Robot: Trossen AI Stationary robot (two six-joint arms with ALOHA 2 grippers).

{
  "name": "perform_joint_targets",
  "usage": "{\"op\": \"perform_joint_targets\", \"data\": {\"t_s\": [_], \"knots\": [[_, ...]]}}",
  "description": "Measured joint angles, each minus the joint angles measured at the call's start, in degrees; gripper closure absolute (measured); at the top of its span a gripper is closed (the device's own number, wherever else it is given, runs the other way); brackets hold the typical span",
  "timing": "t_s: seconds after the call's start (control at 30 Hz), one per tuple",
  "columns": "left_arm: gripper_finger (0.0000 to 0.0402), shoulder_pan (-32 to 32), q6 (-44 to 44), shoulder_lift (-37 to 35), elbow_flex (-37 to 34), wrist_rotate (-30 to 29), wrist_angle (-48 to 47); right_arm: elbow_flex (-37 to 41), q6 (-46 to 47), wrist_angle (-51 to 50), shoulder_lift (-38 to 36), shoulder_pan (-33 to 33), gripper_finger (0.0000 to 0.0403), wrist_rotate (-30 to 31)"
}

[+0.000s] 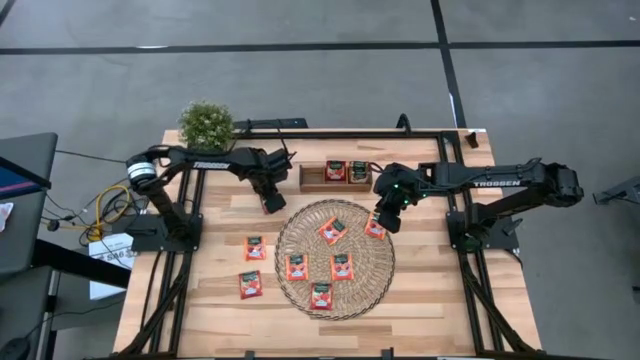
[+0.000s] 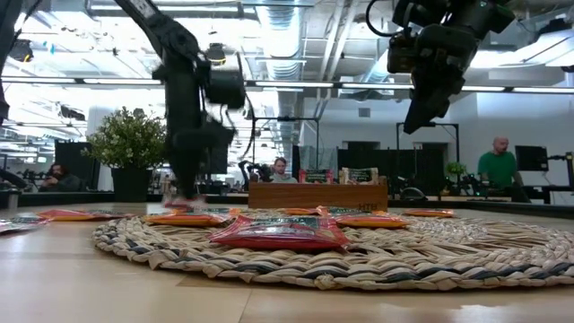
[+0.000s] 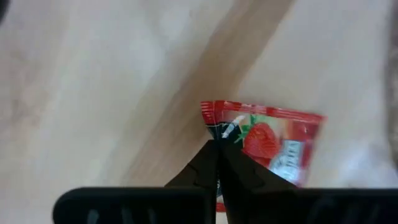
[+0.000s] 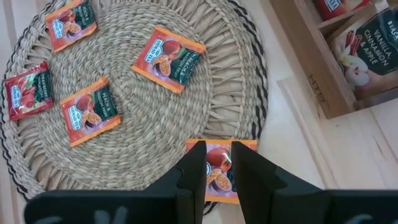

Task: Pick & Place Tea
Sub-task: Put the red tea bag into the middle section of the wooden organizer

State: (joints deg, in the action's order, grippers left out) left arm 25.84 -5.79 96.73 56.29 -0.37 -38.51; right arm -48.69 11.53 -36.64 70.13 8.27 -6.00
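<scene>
The left tool (image 3: 214,149) was pinching a red sachet (image 3: 267,140) on the tabletop (image 3: 93,93) left of the mat (image 1: 335,258). The right tool (image 4: 217,165) hovered slightly spread above another sachet (image 4: 219,177) at the mat's right edge.

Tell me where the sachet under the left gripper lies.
In the high view the left gripper is shut on a red strawberry sachet on the bare wooden table, just off the woven mat and near the wooden tray.
</scene>
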Motion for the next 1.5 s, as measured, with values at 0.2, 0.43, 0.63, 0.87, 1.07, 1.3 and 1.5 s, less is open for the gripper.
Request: {"op": "perform_joint_targets", "data": {"t_s": [0.2,0.43,0.63,0.87,1.07,1.3,1.5], "knots": [[0.0401,-3.1,-0.8,-9.1,2.3,-3.5,-0.8,0.0,0.0,5.1,0.0,0.1,0.0337,0.0],[0.0401,-9.0,-1.2,-15.3,7.5,-9.0,1.5,0.0,0.0,19.2,0.0,0.2,0.0337,0.1],[0.0401,-15.3,2.5,-14.9,11.6,-13.2,9.9,0.0,-1.3,31.3,0.0,0.1,0.0337,4.9],[0.0401,-19.9,5.2,-13.9,11.8,-18.5,18.7,0.0,-1.3,34.3,0.3,1.2,0.0337,6.1],[0.0401,-22.0,7.6,-11.1,11.9,-20.7,23.1,-0.4,0.3,36.4,0.4,2.5,0.033,4.4],[0.0401,-23.3,11.3,-8.7,11.9,-23.5,28.0,-2.4,-1.5,35.9,0.7,2.5,0.027,4.4],[0.0401,-23.3,12.9,-8.7,11.9,-25.1,30.6,-3.0,-1.5,35.8,3.8,2.5,0.022,4.4]]}}
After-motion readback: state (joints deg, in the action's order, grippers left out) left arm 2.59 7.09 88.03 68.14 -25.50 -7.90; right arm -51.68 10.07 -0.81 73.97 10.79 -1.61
